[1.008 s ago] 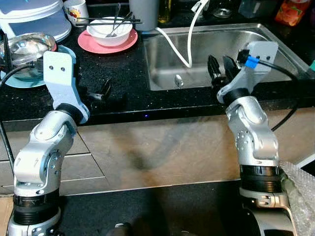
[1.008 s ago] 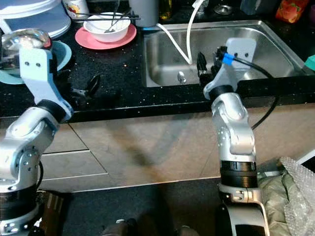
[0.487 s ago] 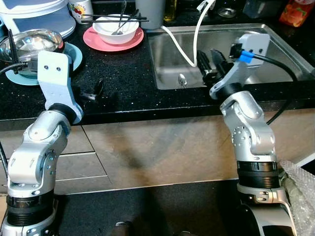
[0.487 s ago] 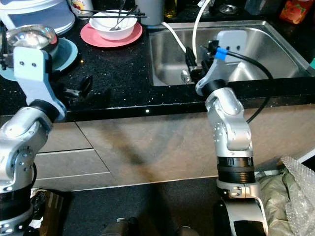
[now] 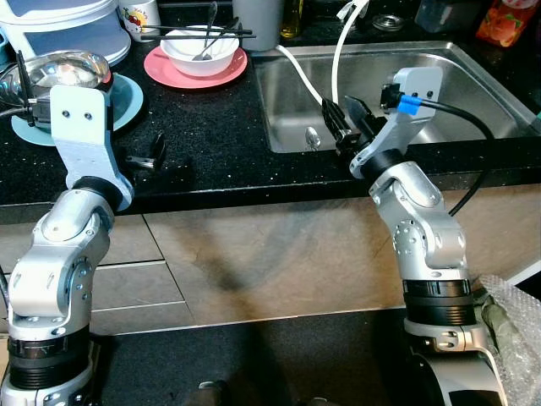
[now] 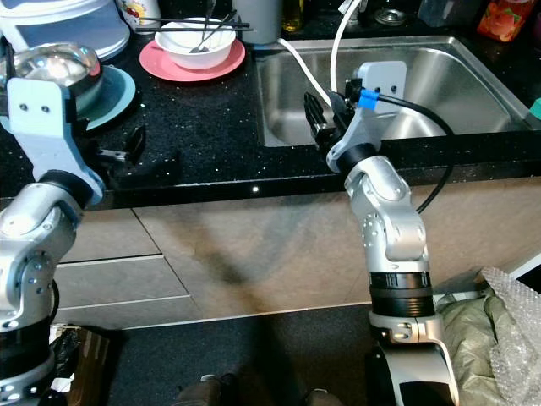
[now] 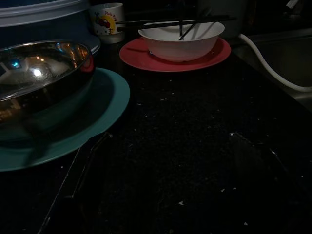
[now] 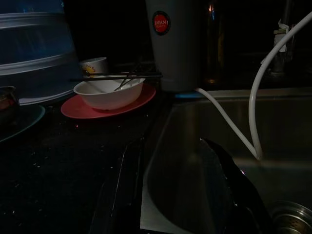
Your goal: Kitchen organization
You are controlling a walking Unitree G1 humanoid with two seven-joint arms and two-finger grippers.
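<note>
Both arms swung leftward since a second ago: right claw (image 5: 345, 125) spread at frame centre over sink (image 5: 473, 80), left claw (image 5: 150, 153) spread nearer steel bowl (image 5: 59, 72), upper left. Reaching, nothing held.

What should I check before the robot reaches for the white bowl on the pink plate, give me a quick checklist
1. Left gripper free: ok, fingers open over the black counter, nothing between them.
2. Right gripper free: ok, fingers open at the left edge of the sink, nothing held.
3. White bowl steady: ok, it sits upright on the pink plate.
4. Loose items on the bowl: not ok, chopsticks lie across its rim and a utensil stands inside.
5. Path from the left gripper: ok, bare counter lies between; the steel bowl on the teal plate sits off to the side.
6. White hose near the right gripper: not ok, it hangs close by.
</note>
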